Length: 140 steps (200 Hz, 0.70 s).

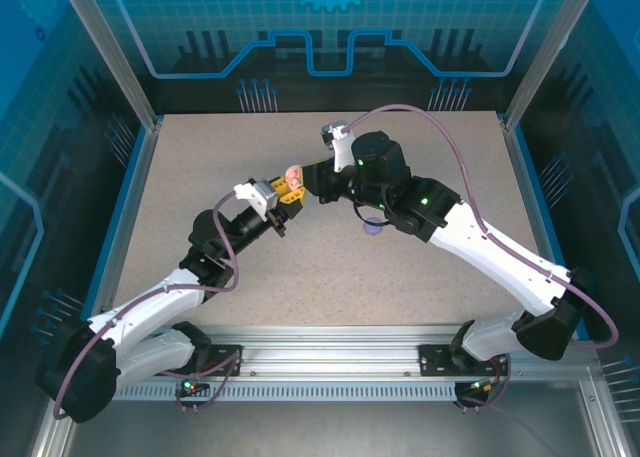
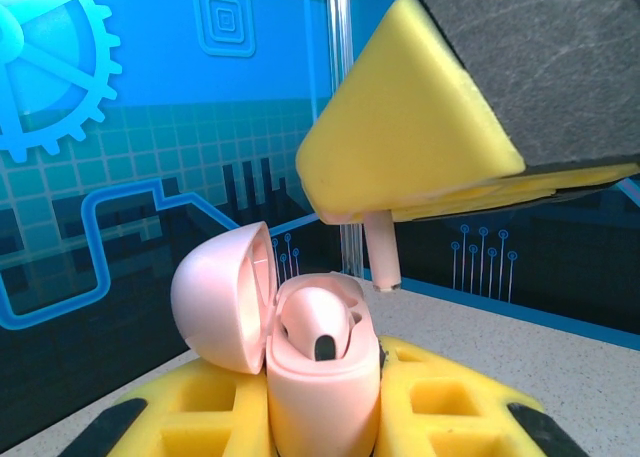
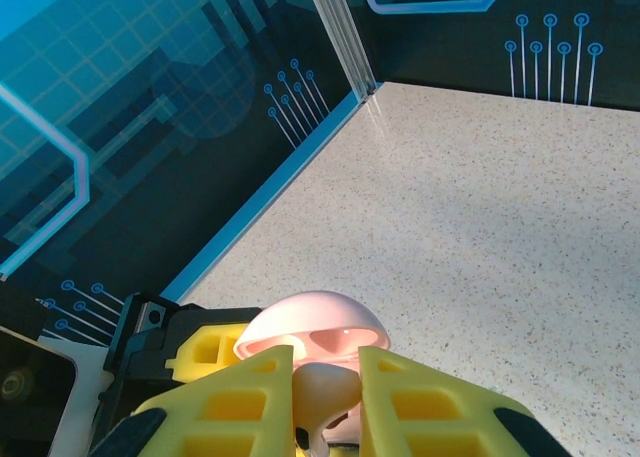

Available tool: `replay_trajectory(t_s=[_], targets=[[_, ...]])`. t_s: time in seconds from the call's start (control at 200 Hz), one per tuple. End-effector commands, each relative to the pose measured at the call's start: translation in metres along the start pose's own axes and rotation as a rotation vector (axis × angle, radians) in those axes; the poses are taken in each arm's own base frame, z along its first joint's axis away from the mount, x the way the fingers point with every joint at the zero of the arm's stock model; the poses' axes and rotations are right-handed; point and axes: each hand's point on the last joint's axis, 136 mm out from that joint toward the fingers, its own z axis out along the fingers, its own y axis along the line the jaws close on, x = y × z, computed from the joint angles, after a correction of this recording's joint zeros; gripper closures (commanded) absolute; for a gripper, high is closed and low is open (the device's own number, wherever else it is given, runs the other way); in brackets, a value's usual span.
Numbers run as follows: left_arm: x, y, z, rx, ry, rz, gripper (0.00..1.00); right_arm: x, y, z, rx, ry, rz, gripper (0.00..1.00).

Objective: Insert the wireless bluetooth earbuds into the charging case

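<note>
Left fingers [image 2: 400, 379]: clamped on the base of the open pink charging case [image 2: 322, 402], raised above the tabletop [image 1: 200, 177]
Lid [image 2: 215, 297]: hinged back to one side of the case
Seated earbud [image 2: 318, 327]: pale pink, sitting in a socket of the case
Right fingers [image 3: 262, 362]: pinched together on the held earbud [image 2: 383, 252]
Held earbud: pale pink, stem pointing down, just above the case's rim
Purple round item [image 1: 375, 227]: lying on the tabletop under the right arm

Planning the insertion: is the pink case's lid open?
Yes, the lid stands tipped back beside the case, baring its inside.
</note>
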Motion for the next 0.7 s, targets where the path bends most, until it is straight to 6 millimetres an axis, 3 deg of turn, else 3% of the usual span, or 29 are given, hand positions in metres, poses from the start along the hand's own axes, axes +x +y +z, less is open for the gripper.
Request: replay_trajectory(t_s=[0.0, 0.35, 0.695], targets=[[-0.012, -0.005, 0.004, 0.028, -0.034, -0.004, 1.0, -0.019, 0.015, -0.002, -0.039, -0.058, -0.02, 0.81], [-0.015, -0.004, 0.003, 0.025, -0.041, 0.002, 1.0, -0.005, 0.001, 0.011, 0.0, -0.02, -0.015, 0.81], [-0.019, -0.004, 0.003, 0.02, -0.048, 0.014, 1.0, 0.004, -0.016, 0.01, 0.062, -0.013, -0.031, 0.82]])
